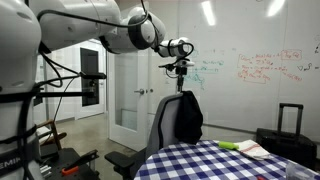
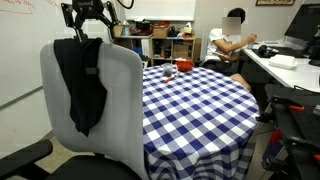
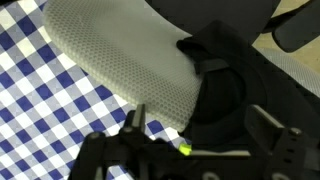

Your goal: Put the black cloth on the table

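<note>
Wrist view: the gripper (image 3: 200, 115) has its fingers (image 3: 138, 120) spread wide, nothing between them. Under it is the black cloth (image 3: 215, 80), draped over the top edge of the grey mesh chair (image 3: 115, 55). The table (image 3: 35, 110), with its blue-and-white checked cover, shows beside the chair.

In both exterior views the arm reaches out and the gripper (image 2: 88, 25) points down, right above the top of the chair back (image 2: 125, 90). The black cloth (image 2: 82, 85) hangs over that chair back, most of its length running down the side that faces away from the table. Whether the fingertips touch the fabric I cannot tell. No part of the cloth lies on the table (image 2: 195, 105), which stands just beside the chair.

In an exterior view a yellow-green object (image 1: 230, 146) and a folded towel (image 1: 256, 150) lie on the table (image 1: 215, 163), and a black suitcase (image 1: 290, 122) stands by the whiteboard (image 1: 255, 65). A seated person (image 2: 230, 45) is at a desk beyond the table.
</note>
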Available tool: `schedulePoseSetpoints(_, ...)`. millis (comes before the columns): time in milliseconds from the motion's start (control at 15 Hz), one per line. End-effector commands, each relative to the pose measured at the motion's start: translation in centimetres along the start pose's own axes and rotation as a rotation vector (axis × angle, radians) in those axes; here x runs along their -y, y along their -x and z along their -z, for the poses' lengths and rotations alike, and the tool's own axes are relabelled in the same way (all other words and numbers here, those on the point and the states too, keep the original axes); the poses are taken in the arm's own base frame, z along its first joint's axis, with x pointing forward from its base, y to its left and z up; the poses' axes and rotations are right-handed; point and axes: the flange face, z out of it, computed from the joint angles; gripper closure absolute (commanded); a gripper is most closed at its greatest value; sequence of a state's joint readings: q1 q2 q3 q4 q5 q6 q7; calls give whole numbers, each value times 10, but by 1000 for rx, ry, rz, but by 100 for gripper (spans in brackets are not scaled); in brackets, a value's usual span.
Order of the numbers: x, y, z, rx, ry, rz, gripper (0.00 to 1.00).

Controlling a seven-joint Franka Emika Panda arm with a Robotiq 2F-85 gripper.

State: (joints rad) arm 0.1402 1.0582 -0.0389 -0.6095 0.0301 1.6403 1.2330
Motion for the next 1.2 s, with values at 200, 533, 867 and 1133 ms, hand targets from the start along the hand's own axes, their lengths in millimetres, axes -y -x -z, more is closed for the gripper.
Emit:
schedulePoseSetpoints(200, 8, -7, -4, -97, -34, -50, 37)
schedulePoseSetpoints(533, 7, -8, 7, -107, -42, -46, 77)
schedulePoseSetpoints(867, 7, -12, 28, -139, -82, -41, 100)
schedulePoseSetpoints(1133, 2, -25, 91, -232, -202, -33, 99)
